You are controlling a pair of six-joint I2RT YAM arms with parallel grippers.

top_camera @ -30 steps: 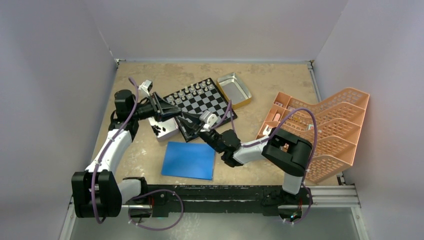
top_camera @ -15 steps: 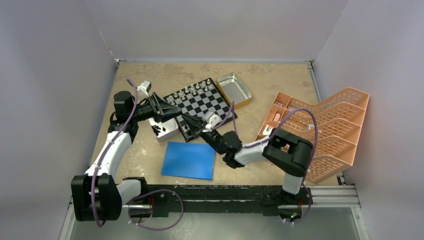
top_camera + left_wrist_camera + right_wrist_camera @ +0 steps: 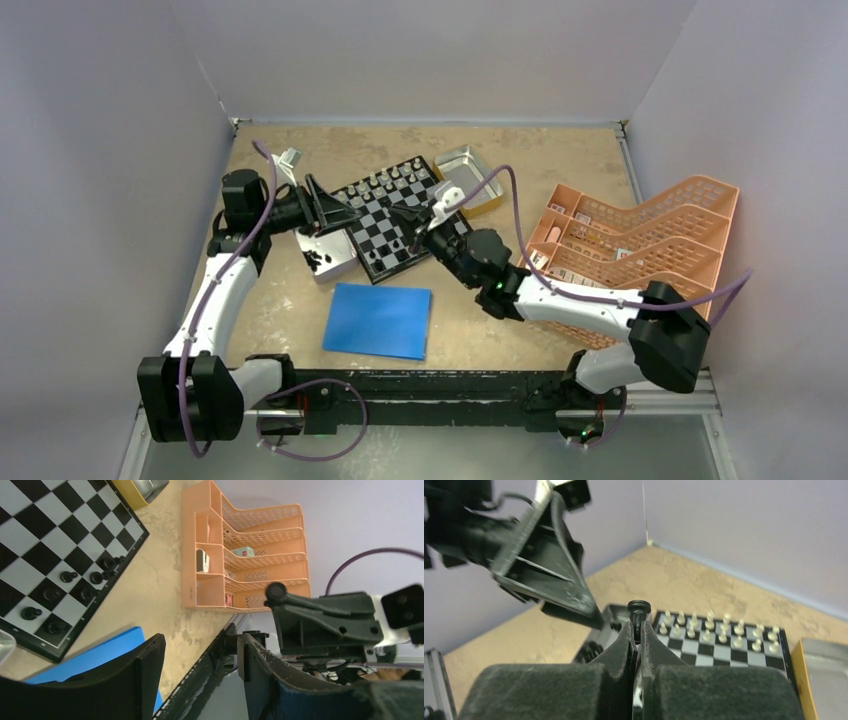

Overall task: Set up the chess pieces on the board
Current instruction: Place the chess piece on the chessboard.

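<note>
A mottled, sandy-beige table point(image 3: 560, 160) fills the floor of a booth of plain, pale lavender walls point(image 3: 430, 60). The right gripper point(image 3: 638, 630) is clamped on one black piece point(image 3: 638, 607), whose small rounded head stands out above the matte black fingertips. Below and ahead of those tips lies the board point(image 3: 385, 235), glossy, black-bordered and chequered in black and silver-grey. The white pieces point(image 3: 709, 627) stand in two rows along its edge beyond the tips.

Just to the left hangs the left gripper point(image 3: 201, 642), its wedge-shaped fingers spread apart with nothing between them. Past its fingers, more black pieces point(image 3: 75, 585) cluster on the board's near corner. A shiny metal tray point(image 3: 330, 255) sits by the board's far right corner, a flat blue sheet point(image 3: 380, 320) nearer the bases, and a latticed orange plastic rack point(image 3: 650, 260) well off to the right.
</note>
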